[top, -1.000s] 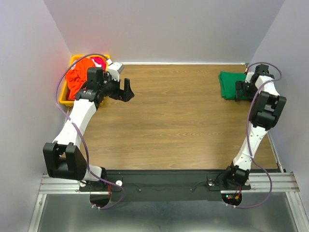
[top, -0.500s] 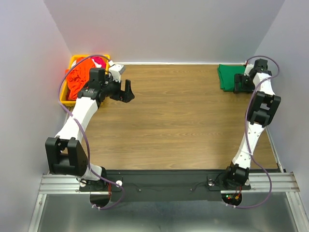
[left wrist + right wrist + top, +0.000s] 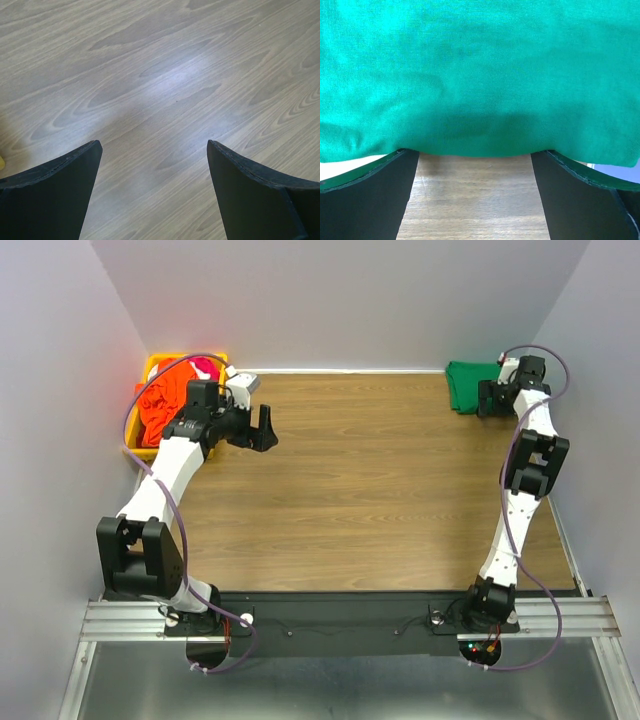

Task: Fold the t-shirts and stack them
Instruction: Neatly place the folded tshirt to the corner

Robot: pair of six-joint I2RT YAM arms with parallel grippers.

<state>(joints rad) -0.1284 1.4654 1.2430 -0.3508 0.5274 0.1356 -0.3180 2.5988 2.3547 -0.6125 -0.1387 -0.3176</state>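
Observation:
The dark green t-shirt (image 3: 464, 386) lies folded at the table's far right corner. It fills the top of the right wrist view (image 3: 480, 75), and its near edge drapes over my fingertips. My right gripper (image 3: 487, 398) (image 3: 475, 161) is open against that edge, jaws wide apart with bare wood between them. The bright orange t-shirt (image 3: 158, 405) and the red-pink t-shirt (image 3: 205, 367) are bunched in the bin at far left. My left gripper (image 3: 264, 428) (image 3: 154, 146) is open and empty, hovering over bare wood just right of the bin.
The yellow-orange plastic bin (image 3: 134, 450) stands at the far left corner against the wall. White walls close the table on the left, back and right. The wooden tabletop (image 3: 370, 490) lies between the arms.
My right gripper has moved toward the back wall and the green t-shirt has slid back and slightly left with it. The left arm has barely moved.

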